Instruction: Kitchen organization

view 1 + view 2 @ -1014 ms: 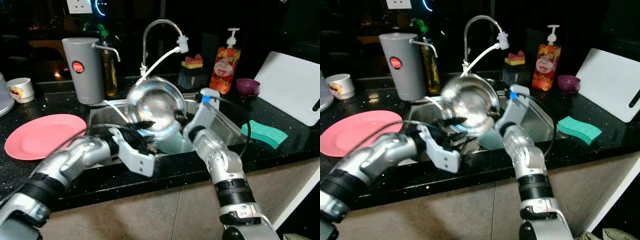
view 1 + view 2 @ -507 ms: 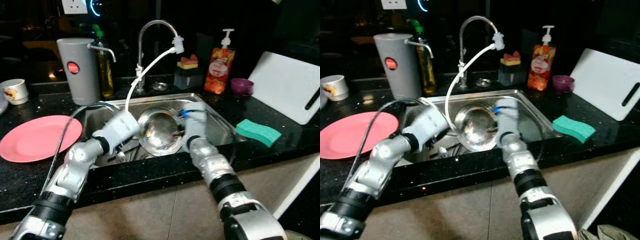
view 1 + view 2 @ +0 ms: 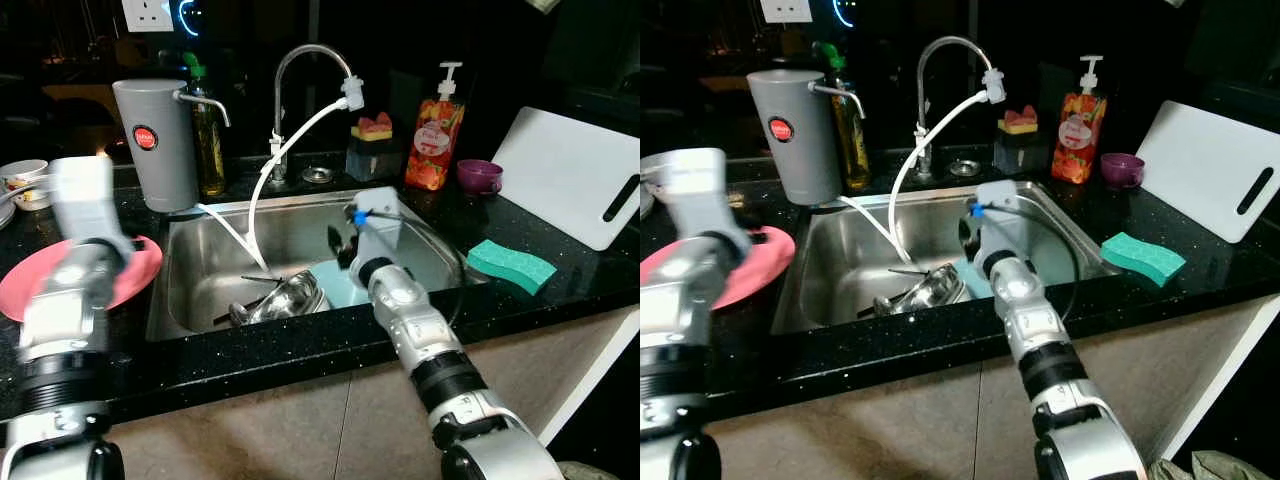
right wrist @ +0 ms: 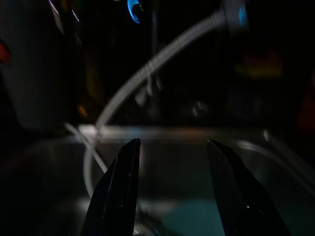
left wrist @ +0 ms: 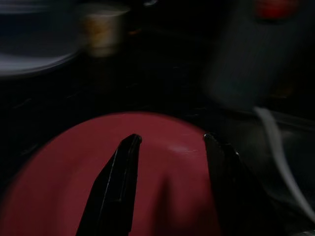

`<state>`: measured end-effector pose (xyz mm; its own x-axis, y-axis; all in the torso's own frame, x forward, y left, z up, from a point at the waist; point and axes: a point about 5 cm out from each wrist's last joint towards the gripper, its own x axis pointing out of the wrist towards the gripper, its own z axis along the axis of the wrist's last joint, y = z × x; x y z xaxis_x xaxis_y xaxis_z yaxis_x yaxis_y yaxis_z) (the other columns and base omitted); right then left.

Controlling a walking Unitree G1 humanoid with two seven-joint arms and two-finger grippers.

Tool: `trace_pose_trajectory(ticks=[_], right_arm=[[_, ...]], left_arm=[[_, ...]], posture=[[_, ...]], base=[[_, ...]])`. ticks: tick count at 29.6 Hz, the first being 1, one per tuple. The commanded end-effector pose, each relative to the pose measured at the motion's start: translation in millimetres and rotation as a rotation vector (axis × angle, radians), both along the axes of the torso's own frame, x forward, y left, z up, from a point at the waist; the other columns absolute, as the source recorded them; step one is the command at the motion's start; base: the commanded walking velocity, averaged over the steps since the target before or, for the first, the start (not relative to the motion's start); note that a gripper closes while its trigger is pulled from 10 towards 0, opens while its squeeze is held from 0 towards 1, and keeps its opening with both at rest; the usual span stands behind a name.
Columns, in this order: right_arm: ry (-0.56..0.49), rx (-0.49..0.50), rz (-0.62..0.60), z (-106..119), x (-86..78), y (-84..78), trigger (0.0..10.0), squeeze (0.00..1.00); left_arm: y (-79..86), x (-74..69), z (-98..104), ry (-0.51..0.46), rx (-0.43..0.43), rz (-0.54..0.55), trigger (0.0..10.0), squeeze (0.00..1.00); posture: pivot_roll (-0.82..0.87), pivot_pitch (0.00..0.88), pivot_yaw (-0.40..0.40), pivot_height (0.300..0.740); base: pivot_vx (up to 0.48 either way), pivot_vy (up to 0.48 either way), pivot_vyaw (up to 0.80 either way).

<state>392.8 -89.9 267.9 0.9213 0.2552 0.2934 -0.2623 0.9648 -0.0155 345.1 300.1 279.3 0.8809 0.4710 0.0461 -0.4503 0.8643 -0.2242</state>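
Observation:
A shiny steel bowl [image 3: 290, 297] lies tilted at the bottom of the sink [image 3: 300, 206], among some cutlery and beside a teal plate [image 3: 338, 284]. Nothing holds the bowl. My right gripper [image 4: 171, 147] hovers open above the sink's right half, facing the white hose [image 4: 147, 69]; its arm [image 3: 385, 285] reaches over the sink's front rim. My left arm [image 3: 78, 250] is blurred at the far left. There my left gripper [image 5: 170, 142] stands open and empty just above the pink plate [image 5: 165, 196], which rests on the black counter left of the sink [image 3: 140, 268].
A grey canister [image 3: 155, 140], an oil bottle [image 3: 208, 140] and the faucet [image 3: 300, 60] stand behind the sink. A cup [image 3: 22, 180] sits at the far left. On the right are a soap bottle [image 3: 427, 105], purple bowl [image 3: 480, 175], green sponge [image 3: 510, 267] and white cutting board [image 3: 570, 170].
The steel bowl was held up over the sink, went down into it and now lies there let go. My left arm swung left over the pink plate; my right gripper lifted off.

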Motion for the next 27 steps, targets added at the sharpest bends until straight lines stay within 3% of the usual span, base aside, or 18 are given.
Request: trace_pose_trajectory(ticks=[1,3,4,8,20,25,27], right_arm=[[-0.020,0.027,0.020,1.1,-3.4,0.9,10.0,0.00],[-0.077,0.047,0.049,12.0,-9.7,1.1,10.0,0.00],[-0.077,0.047,0.049,12.0,-9.7,1.1,10.0,0.00],[-0.153,0.054,0.150,23.8,-23.6,11.1,10.0,0.00],[-0.177,0.051,0.230,29.2,-36.0,19.7,10.0,0.00],[-0.177,0.050,0.238,29.1,-37.6,20.4,10.0,0.00],[-0.175,0.052,0.243,28.2,-39.2,21.3,10.0,0.00]], left_arm=[[5.6,-5.2,6.1,-0.005,-0.043,0.037,10.0,0.00],[22.2,-15.8,5.2,-0.006,-0.141,0.128,10.0,0.00],[22.2,-15.8,5.2,-0.006,-0.141,0.128,10.0,0.00],[48.5,-28.1,-9.2,0.009,-0.268,0.194,10.0,0.00],[54.9,-34.9,-28.0,0.065,-0.391,0.265,10.0,0.00],[55.6,-35.6,-29.8,0.069,-0.415,0.270,10.0,0.00],[55.9,-37.2,-29.4,0.078,-0.377,0.282,10.0,0.00]], posture=[[0.17,0.099,-0.036,0.740],[0.17,0.103,-0.034,0.740],[0.17,0.103,-0.034,0.740],[0.17,0.107,-0.033,0.740],[0.16,0.104,-0.037,0.740],[0.17,0.104,-0.038,0.740],[0.17,0.106,-0.038,0.740]], base=[[0.000,0.000,0.00],[0.000,0.000,0.00],[0.000,0.000,0.00],[0.000,0.000,0.00],[0.000,0.000,0.00],[0.000,0.000,0.00],[0.000,0.000,0.00]])
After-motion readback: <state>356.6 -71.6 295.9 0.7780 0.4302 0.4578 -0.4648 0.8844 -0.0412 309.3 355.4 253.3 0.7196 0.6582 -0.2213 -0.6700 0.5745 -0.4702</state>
